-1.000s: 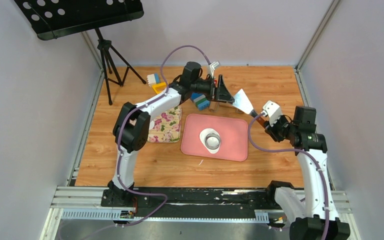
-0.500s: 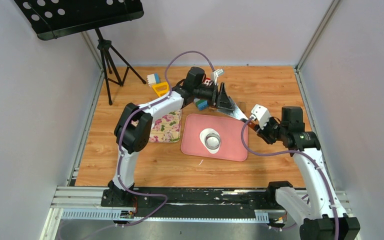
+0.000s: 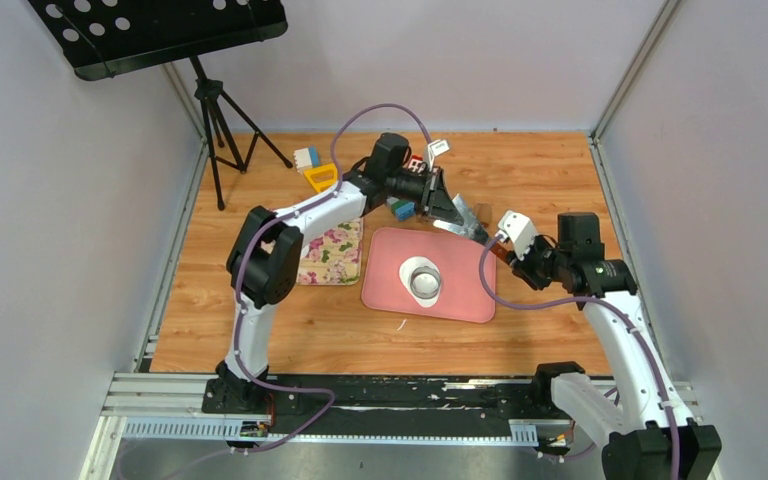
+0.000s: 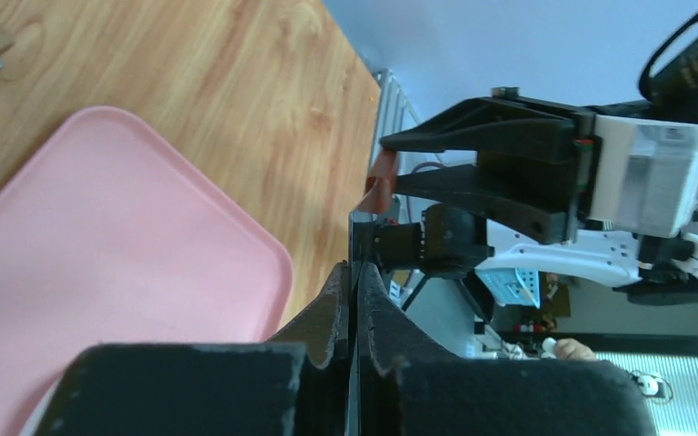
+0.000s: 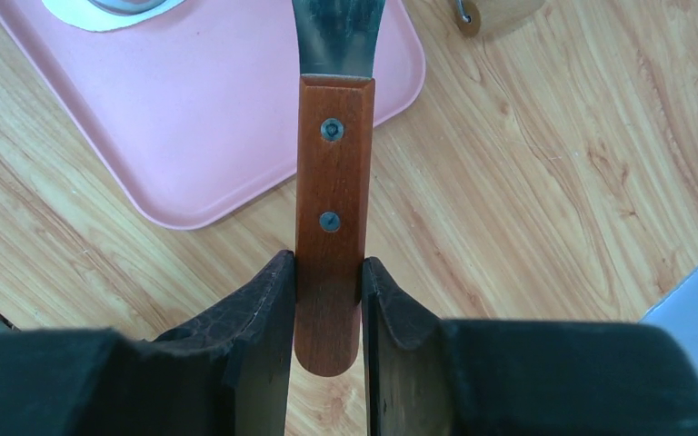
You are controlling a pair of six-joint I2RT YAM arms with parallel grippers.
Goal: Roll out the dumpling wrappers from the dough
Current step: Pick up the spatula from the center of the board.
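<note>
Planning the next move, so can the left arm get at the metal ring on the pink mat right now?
Probably not yet. The left gripper is shut on the blade of the scraper, and the right gripper grips its handle. Nothing else covers the metal ring.

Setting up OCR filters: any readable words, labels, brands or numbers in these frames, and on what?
No readable text in any view.
Scraper: the wooden handle shows two rivets, no stamp.
Coloured blocks: too small to tell any print.
Floral cloth: pattern only, no words.
</note>
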